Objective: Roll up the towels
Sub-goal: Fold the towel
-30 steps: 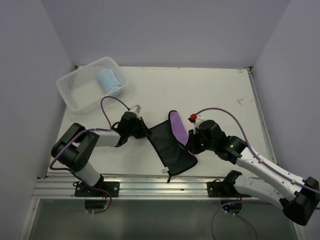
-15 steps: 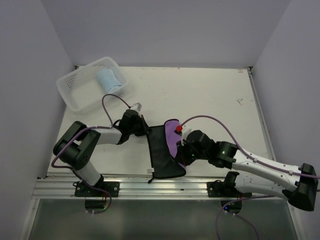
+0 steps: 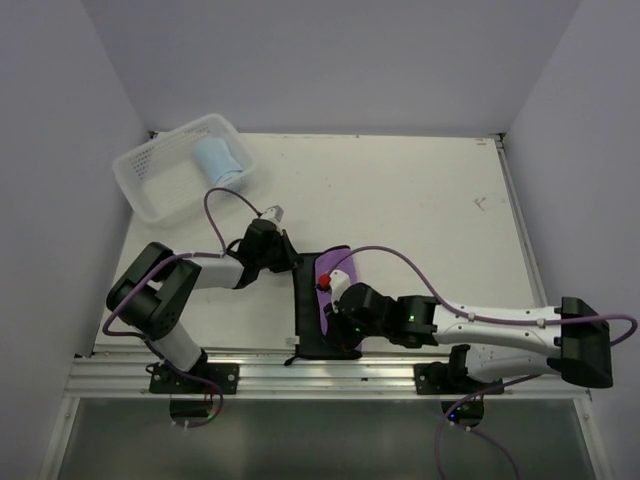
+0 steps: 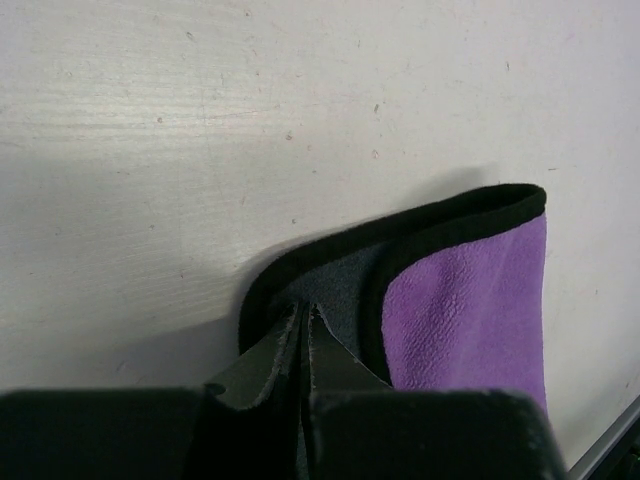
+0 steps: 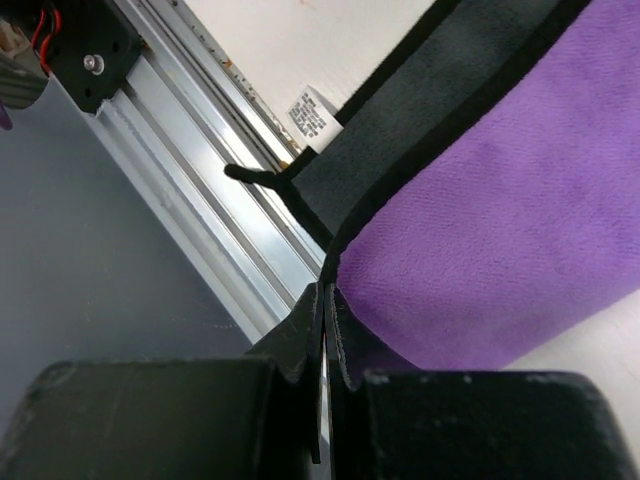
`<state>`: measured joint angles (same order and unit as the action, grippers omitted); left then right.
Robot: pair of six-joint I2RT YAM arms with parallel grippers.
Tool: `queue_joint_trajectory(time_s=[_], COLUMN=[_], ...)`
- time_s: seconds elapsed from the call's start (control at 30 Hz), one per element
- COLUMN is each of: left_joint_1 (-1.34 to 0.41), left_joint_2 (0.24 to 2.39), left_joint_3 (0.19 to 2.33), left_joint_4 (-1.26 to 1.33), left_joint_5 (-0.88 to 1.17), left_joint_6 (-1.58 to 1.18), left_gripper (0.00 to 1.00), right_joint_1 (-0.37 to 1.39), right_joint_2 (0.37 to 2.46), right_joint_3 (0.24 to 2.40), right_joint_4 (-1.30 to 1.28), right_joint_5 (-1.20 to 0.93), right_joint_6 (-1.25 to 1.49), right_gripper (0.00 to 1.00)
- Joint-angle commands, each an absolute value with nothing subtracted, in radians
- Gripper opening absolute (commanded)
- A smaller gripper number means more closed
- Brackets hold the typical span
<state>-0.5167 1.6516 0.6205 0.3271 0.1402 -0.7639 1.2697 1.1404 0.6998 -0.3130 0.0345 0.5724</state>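
Spanning the view, the white table carries a lattice basket at its far-left corner, with the light blue towel inside. The purple towel, folded over its dark face, lies by the near edge. The left gripper pinches its far corner, and the right gripper, fingers pressed together, seems to nip its hem.

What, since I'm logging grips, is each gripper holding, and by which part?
Both hold the purple soft towel with a dark grey-black face: left gripper pinches a black-hemmed corner, right gripper its hemmed edge.
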Motion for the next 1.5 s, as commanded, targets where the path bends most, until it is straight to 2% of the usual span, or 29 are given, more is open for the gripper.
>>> queue_joint_trajectory(time_s=[0.0,0.1,0.2,0.23,0.4,0.47,0.63,0.7,0.9,1.03,1.2,1.47], left_joint_1=[-0.518,-0.517,-0.517,-0.517,-0.517,-0.517,-0.517,-0.517,-0.517,-0.517,-0.517,-0.517], left_joint_2=[1.649,1.643,1.629,1.617,1.568,1.533,1.430,1.404,1.336,1.344,1.368,1.459], left_joint_3=[0.629,0.634,0.638,0.638,0.656,0.658,0.617,0.595,0.543,0.486,0.399,0.379], left_joint_4=[0.273,0.265,0.250,0.247,0.212,0.189,0.202,0.218,0.183,0.155,0.259,0.354], left_joint_5=[0.089,0.094,0.095,0.095,0.094,0.084,0.078,0.084,0.042,-0.028,0.030,0.098], left_joint_6=[-0.726,-0.718,-0.707,-0.701,-0.683,-0.672,-0.670,-0.657,-0.644,-0.684,-0.722,-0.741], left_gripper=[0.05,0.06,0.08,0.08,0.09,0.10,0.12,0.13,0.13,0.07,0.07,0.06], right_joint_1=[1.289,1.293,1.292,1.292,1.290,1.289,1.206,1.148,1.101,1.103,1.097,1.077], right_joint_2=[1.198,1.227,1.218,1.200,1.170,1.184,1.299,1.382,1.583,1.701,1.799,1.891], right_joint_3=[0.752,0.775,0.779,0.776,0.782,0.804,0.903,0.971,1.132,1.209,1.265,1.269], right_joint_4=[-0.227,-0.261,-0.262,-0.249,-0.192,-0.211,-0.339,-0.389,-0.445,-0.469,-0.525,-0.488], right_joint_5=[0.055,0.051,0.055,0.048,0.023,0.067,0.300,0.337,0.374,0.405,0.466,0.446], right_joint_6=[0.607,0.598,0.594,0.589,0.575,0.574,0.609,0.612,0.588,0.591,0.601,0.615], right_gripper=[0.00,0.02,0.21,0.33,0.45,0.46,0.31,0.29,0.31,0.33,0.34,0.34])
